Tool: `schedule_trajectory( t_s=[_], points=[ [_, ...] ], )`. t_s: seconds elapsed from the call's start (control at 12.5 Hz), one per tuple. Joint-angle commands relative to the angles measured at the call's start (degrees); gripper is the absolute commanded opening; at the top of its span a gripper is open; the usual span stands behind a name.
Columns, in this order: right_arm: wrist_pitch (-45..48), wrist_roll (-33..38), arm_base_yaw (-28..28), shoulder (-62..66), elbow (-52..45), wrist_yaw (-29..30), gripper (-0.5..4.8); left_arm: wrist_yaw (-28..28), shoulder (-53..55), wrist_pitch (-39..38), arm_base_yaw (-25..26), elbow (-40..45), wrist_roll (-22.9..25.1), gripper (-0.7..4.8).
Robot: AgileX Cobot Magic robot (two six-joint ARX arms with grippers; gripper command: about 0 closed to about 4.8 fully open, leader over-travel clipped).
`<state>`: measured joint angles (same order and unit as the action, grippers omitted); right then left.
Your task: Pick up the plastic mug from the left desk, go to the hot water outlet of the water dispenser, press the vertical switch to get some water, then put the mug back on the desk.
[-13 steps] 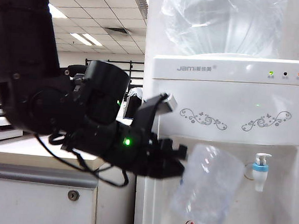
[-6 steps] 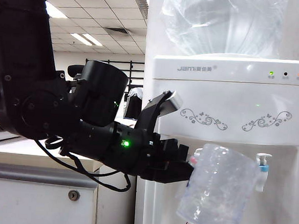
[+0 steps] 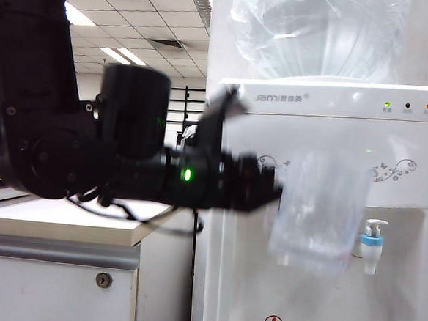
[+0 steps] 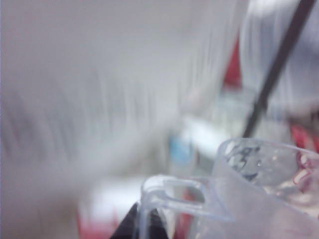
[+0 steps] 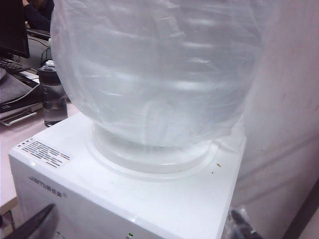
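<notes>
1. An office is indicated by the suspended grid ceiling [image 3: 146, 31] with recessed strip lights [image 3: 126, 56].
2. A bottled water dispenser [image 3: 333, 132] is seen beside a surface [image 3: 55, 226] with a lockable drawer [image 3: 51, 289].
3. A keyboard [image 5: 10, 63] is seen on another surface.

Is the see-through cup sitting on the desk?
No, the left gripper holds the plastic mug up in the air before the water dispenser.
</notes>
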<state>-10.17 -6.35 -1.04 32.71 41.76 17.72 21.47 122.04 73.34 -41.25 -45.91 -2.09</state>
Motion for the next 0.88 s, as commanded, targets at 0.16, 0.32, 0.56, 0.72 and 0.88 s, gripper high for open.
schedule_trajectory(
  t_s=[0.16, 0.32, 0.56, 0.72, 0.88],
  points=[
    [1.0, -1.0, 0.0, 0.0, 0.2, -1.5, 4.40, 0.5, -0.3, 3.3, -0.1, -0.2, -0.5, -0.06],
    [1.0, -1.4, 0.0, 0.0, 0.2, -1.6, 4.40, 0.9, -0.3, 5.6, -0.1, -0.2, -1.2, -0.06],
    [1.0, -1.4, 0.0, 0.2, 0.2, -1.6, 4.40, 1.9, -0.3, 8.5, -0.1, -0.2, -4.2, -0.06],
    [1.0, -1.4, 0.0, 0.2, 0.2, -1.6, 4.40, 2.4, -0.3, 8.6, -0.1, -0.2, -4.2, -0.06],
    [1.0, -2.3, 0.0, 0.2, 0.2, -1.6, 4.40, 3.7, -0.3, 8.6, -0.1, -0.2, -4.2, -0.06]
  ],
)
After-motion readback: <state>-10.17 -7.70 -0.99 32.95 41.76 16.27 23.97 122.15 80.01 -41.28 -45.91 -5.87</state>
